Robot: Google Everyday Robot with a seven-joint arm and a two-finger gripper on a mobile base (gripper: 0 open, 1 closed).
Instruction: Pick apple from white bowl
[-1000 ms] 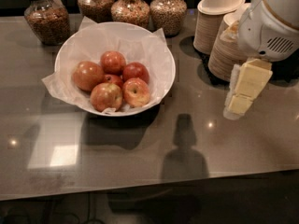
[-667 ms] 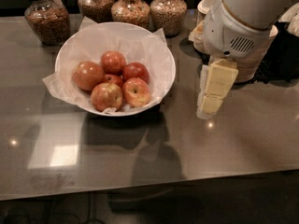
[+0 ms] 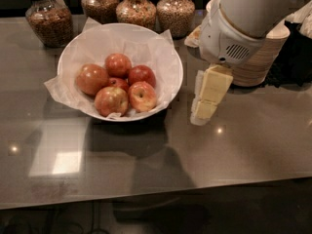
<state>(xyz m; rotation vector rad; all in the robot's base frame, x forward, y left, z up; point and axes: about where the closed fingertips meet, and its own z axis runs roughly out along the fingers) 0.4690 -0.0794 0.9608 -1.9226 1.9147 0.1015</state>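
The white bowl, lined with crinkled white paper, stands on the grey table left of centre. It holds several apples. The largest apple, orange-red and glossy, lies at the bowl's left side, with smaller red apples and yellow-streaked ones beside it. My gripper hangs from the white arm just right of the bowl, above the table, outside the rim and apart from the apples. It holds nothing that I can see.
Several glass jars of grains line the back edge. A stack of tan-and-white disposable bowls stands behind my arm at the right. The table's front edge runs across the bottom.
My arm and gripper have moved left across the table, from in front of the stacked bowls to beside the white bowl's right rim. The apples have not moved.
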